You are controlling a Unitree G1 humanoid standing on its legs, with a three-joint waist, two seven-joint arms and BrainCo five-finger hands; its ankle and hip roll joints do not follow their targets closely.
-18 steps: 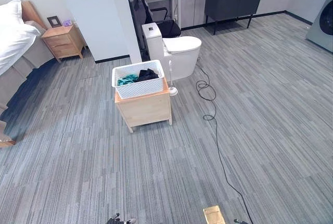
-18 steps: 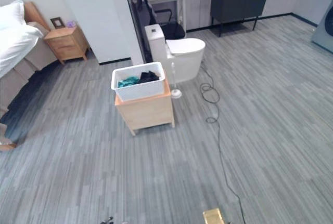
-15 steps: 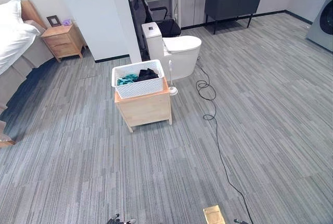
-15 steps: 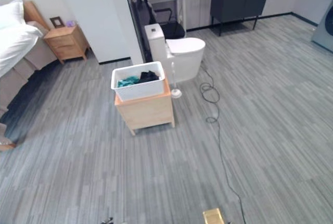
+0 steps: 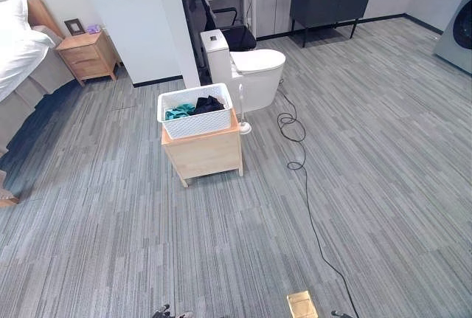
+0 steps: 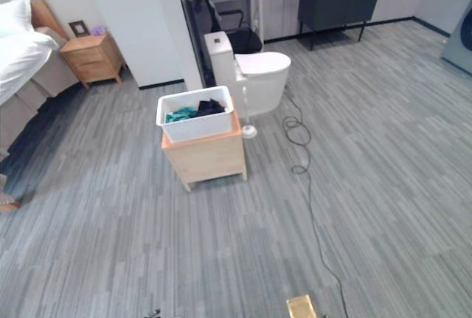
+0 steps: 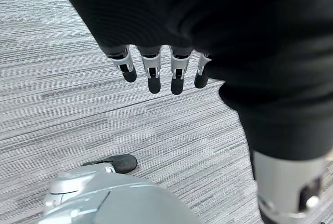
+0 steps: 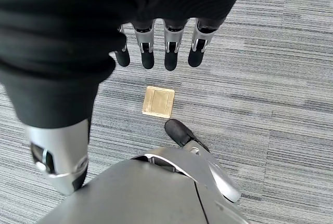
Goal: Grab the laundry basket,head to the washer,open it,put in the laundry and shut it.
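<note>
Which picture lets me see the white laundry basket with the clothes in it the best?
The left eye view: the laundry basket sits whole on a small wooden cabinet, with dark and teal clothes showing inside. The right eye view shows nearly the same. The wrist views show the left hand and right hand hanging over carpet instead.

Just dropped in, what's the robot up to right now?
Nothing is held yet. The white perforated laundry basket, with dark and teal clothes inside, sits on a small light-wood cabinet across the grey carpet, beside a white toilet. The left hand and right hand hang open above the floor. The washer stands far right.
</note>
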